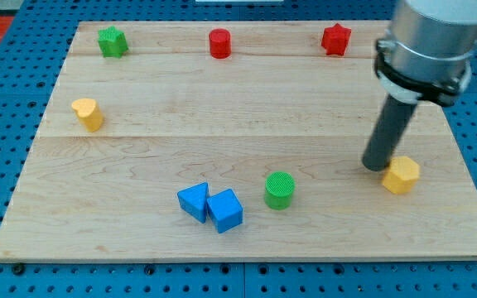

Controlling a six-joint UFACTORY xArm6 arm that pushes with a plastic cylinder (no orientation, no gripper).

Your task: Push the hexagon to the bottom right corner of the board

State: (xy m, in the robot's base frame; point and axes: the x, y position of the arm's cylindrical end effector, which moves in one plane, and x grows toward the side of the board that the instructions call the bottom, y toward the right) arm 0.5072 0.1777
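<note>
The small yellow hexagon block (402, 175) sits at the right of the frame, a little below the middle, on the pale wooden board (222, 116), and my tip (378, 167) rests just at its left edge, touching or very nearly so. There is no gripper here to open or close, only the straight dark rod. The bottom right corner lies below and to the right of the hexagon, so I judge the push should come from the block's upper left; from where the tip stands now, a push would send it mostly rightward toward the edge, so shifting the tip slightly upward around the block first looks wise. Short, centred pushes should keep it from spinning off. The green cylinder (279, 189), blue cube, blue triangle (210, 205), yellow heart-like block (88, 113), green star (113, 40), red cylinder (219, 43) and red star (335, 38) are well apart from this path. No brands, labels or writing can be read.
</note>
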